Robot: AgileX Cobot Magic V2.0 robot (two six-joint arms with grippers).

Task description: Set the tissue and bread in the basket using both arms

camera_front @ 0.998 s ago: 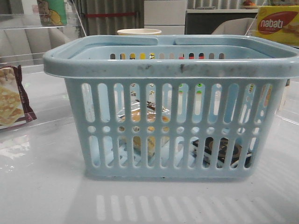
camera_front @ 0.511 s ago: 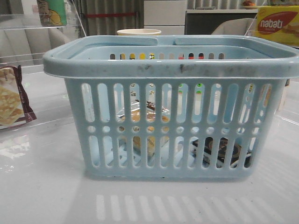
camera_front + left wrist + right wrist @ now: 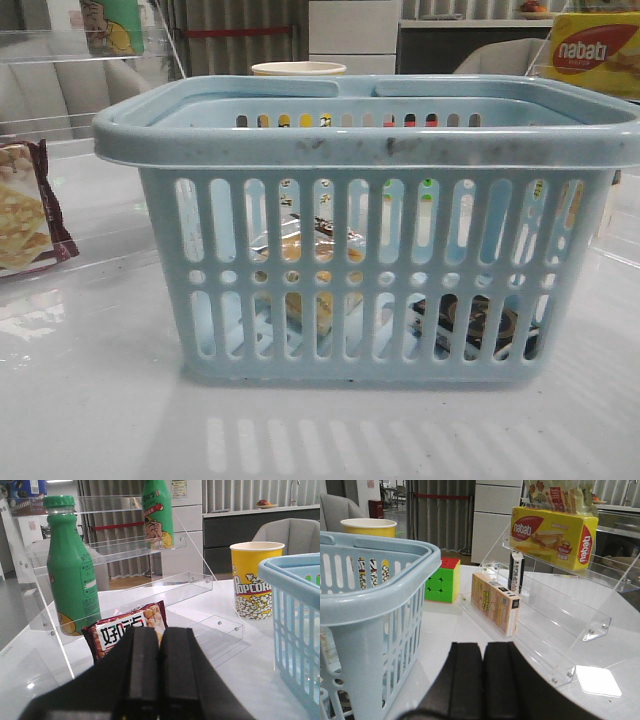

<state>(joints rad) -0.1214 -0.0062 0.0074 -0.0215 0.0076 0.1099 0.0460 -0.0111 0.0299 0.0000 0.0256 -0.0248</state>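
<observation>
The light-blue basket [image 3: 380, 140] stands in the middle of the table and fills the front view. Through its slots I see the bread [image 3: 305, 248] in its clear wrapper lying inside at the left, and the dark tissue packet [image 3: 478, 325] lying on the basket floor at the right. My left gripper [image 3: 160, 630] is shut and empty, to the left of the basket [image 3: 295, 605]. My right gripper [image 3: 482, 645] is shut and empty, to the right of the basket [image 3: 375, 585]. Neither arm shows in the front view.
A maroon-edged cracker packet [image 3: 25, 215] lies left of the basket, also in the left wrist view [image 3: 127, 630]. Clear acrylic shelves hold green bottles [image 3: 72, 570] on the left and a yellow Nabati box [image 3: 555, 530] on the right. A popcorn cup [image 3: 255, 577], a Rubik's cube [image 3: 442, 580] and a small box [image 3: 495, 602] stand nearby.
</observation>
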